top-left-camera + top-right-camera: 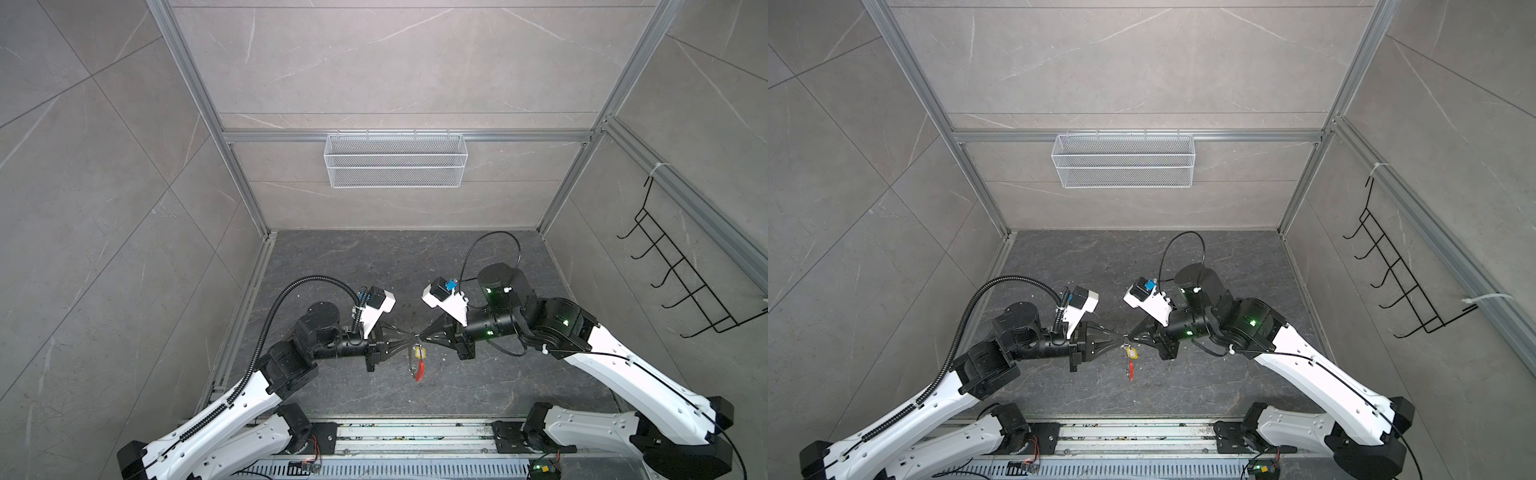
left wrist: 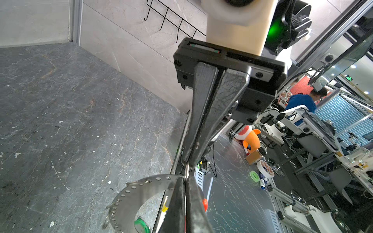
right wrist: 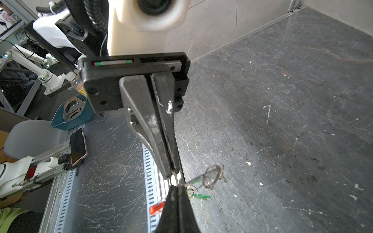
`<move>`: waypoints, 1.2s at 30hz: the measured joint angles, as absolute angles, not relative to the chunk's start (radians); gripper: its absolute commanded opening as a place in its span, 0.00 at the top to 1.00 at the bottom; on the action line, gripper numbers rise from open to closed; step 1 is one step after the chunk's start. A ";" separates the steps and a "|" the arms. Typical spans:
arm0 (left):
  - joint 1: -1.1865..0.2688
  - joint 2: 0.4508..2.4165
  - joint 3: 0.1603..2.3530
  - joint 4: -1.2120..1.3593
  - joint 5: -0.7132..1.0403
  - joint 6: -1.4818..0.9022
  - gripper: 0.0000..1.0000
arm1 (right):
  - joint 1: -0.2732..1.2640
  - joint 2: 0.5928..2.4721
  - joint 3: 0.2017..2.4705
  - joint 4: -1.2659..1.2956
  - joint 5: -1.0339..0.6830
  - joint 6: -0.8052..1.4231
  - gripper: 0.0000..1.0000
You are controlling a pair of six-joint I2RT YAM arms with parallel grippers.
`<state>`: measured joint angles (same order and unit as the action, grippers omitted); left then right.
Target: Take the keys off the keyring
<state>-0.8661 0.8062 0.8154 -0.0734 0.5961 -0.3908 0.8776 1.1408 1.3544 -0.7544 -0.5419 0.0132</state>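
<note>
Here we have the left gripper [image 1: 415, 335] and the right gripper [image 1: 423, 336] meeting tip to tip above the table [image 1: 374, 266]. Each has its jaws pressed together on the thin wire of the keyring [image 1: 411, 363]. The hoop hangs straight below the tips, the red-tagged key [image 1: 419, 372] lowest, with the yellow-tagged key [image 1: 421, 353] just under the right gripper. From the right wrist we spot the green-tagged key [image 3: 201, 196] dangling beside the tips.
</note>
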 measured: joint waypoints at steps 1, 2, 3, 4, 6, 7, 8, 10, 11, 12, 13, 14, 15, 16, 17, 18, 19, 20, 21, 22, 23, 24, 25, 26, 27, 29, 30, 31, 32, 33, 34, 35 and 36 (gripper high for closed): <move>-0.868 0.806 0.815 -0.075 0.580 -0.393 1.00 | 0.878 1.139 1.351 -0.739 -0.537 0.026 0.71; -0.871 0.806 0.815 -0.077 0.566 -0.395 1.00 | 0.878 1.135 1.344 -0.717 -0.529 0.037 0.67; -0.874 0.805 0.815 -0.078 0.548 -0.398 1.00 | 0.879 1.128 1.335 -0.695 -0.522 0.047 0.63; -0.877 0.804 0.815 -0.080 0.526 -0.402 1.00 | 0.879 1.116 1.322 -0.673 -0.513 0.062 0.59; -0.878 0.799 0.815 -0.083 0.485 -0.410 1.00 | 0.879 1.085 1.289 -0.627 -0.488 0.087 0.56; -0.880 0.796 0.815 -0.083 0.459 -0.416 1.00 | 0.880 1.065 1.269 -0.603 -0.472 0.101 0.56; -0.882 0.792 0.815 -0.083 0.436 -0.420 1.00 | 0.881 1.044 1.248 -0.577 -0.454 0.117 0.56; -0.884 0.784 0.815 -0.084 0.390 -0.431 1.00 | 0.887 1.009 1.211 -0.533 -0.413 0.143 0.56; -0.884 0.780 0.815 -0.084 0.363 -0.436 1.00 | 0.893 0.992 1.189 -0.508 -0.391 0.157 0.55; -0.886 0.776 0.815 -0.084 0.342 -0.439 1.00 | 0.899 0.979 1.171 -0.490 -0.371 0.166 0.55; -0.887 0.772 0.815 -0.084 0.316 -0.445 1.00 | 0.909 0.967 1.148 -0.469 -0.345 0.176 0.54; -0.888 0.767 0.814 -0.083 0.295 -0.450 1.00 | 0.920 0.959 1.127 -0.450 -0.324 0.185 0.53; -0.889 0.764 0.813 -0.083 0.279 -0.455 1.00 | 0.929 0.955 1.111 -0.437 -0.307 0.189 0.53; -0.889 0.760 0.813 -0.083 0.262 -0.461 1.00 | 0.942 0.954 1.094 -0.422 -0.287 0.193 0.53; -0.889 0.758 0.813 -0.083 0.248 -0.466 1.00 | 0.957 0.957 1.077 -0.405 -0.268 0.196 0.52; -0.890 0.758 0.813 -0.083 0.236 -0.469 1.00 | 0.969 0.959 1.066 -0.394 -0.252 0.197 0.52; -0.891 0.758 0.813 -0.083 0.226 -0.471 1.00 | 0.984 0.965 1.053 -0.383 -0.234 0.198 0.51; -0.892 0.758 0.813 -0.083 0.217 -0.473 1.00 | 0.998 0.971 1.045 -0.375 -0.216 0.199 0.51; -0.893 0.759 0.813 -0.083 0.210 -0.476 1.00 | 1.012 0.979 1.038 -0.364 -0.196 0.199 0.51; -0.893 0.759 0.813 -0.083 0.207 -0.479 1.00 | 1.026 0.988 1.036 -0.359 -0.176 0.198 0.51; -0.894 0.759 0.813 -0.083 0.204 -0.480 1.00 | 1.036 0.995 1.034 -0.353 -0.157 0.198 0.51; -0.895 0.759 0.813 -0.083 0.200 -0.481 1.00 | 1.045 1.004 1.034 -0.347 -0.137 0.195 0.51; -0.896 0.759 0.813 -0.083 0.199 -0.482 1.00 | 1.052 1.011 1.033 -0.342 -0.115 0.194 0.51; -0.896 0.759 0.813 -0.083 0.194 -0.483 1.00 | 1.056 1.016 1.033 -0.340 -0.098 0.193 0.51; -0.897 0.759 0.813 -0.083 0.192 -0.484 1.00 | 1.058 1.023 1.032 -0.339 -0.080 0.191 0.51; -0.897 0.759 0.813 -0.083 0.192 -0.484 1.00 | 1.059 1.031 1.030 -0.338 -0.048 0.191 0.51; -0.898 0.759 0.813 -0.083 0.191 -0.484 1.00 | 1.060 1.034 1.028 -0.338 -0.037 0.191 0.51; -0.898 0.759 0.813 -0.083 0.191 -0.484 1.00 | 1.060 1.037 1.026 -0.339 -0.024 0.191 0.51; -0.899 0.759 0.813 -0.083 0.190 -0.484 1.00 | 1.060 1.040 1.025 -0.338 -0.019 0.190 0.52; -0.899 0.759 0.813 -0.083 0.189 -0.485 1.00 | 1.060 1.043 1.024 -0.338 -0.014 0.190 0.53; -0.899 0.759 0.813 -0.083 0.188 -0.485 1.00 | 1.060 1.046 1.024 -0.338 -0.010 0.188 0.54; -0.899 0.759 0.813 -0.083 0.187 -0.486 1.00 | 1.060 1.048 1.024 -0.336 -0.010 0.187 0.55; -0.899 0.759 0.813 -0.083 0.186 -0.487 1.00 | 1.060 1.051 1.024 -0.332 -0.010 0.187 0.58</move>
<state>-0.8989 0.7589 0.8131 -0.0826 0.1864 -0.4866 1.0603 1.0508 1.0245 -0.3321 -0.0101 0.1871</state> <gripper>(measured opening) 0.045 0.460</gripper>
